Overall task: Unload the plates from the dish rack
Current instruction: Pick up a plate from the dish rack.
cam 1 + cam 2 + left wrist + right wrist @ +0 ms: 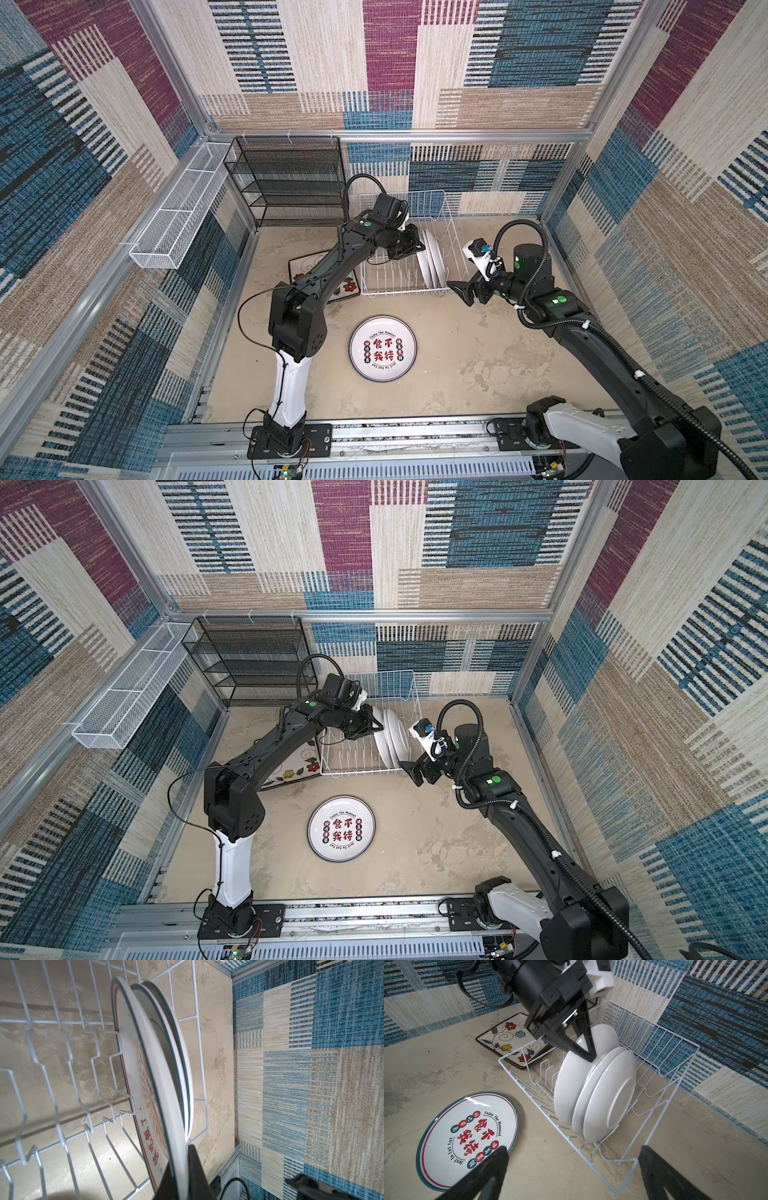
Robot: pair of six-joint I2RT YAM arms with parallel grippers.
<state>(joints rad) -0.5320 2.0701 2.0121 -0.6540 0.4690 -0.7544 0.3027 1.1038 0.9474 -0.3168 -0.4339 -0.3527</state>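
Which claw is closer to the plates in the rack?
Left. The left gripper pinches a round white-backed plate by its rim; the right gripper hangs open beside the white wire rack.

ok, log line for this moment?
left fingers: shut on rim of end plate in rack | right fingers: open, empty, near rack | rack: two more plates | table: one round plate, square plates

Our left arm stretches forward, bent at the elbow, with the wrist turned sideways. The left gripper (417,246) is pinched tight on the rim of a round plate (566,1084). Our right arm angles inward, and the right gripper (462,292) has its jaws spread wide and free.
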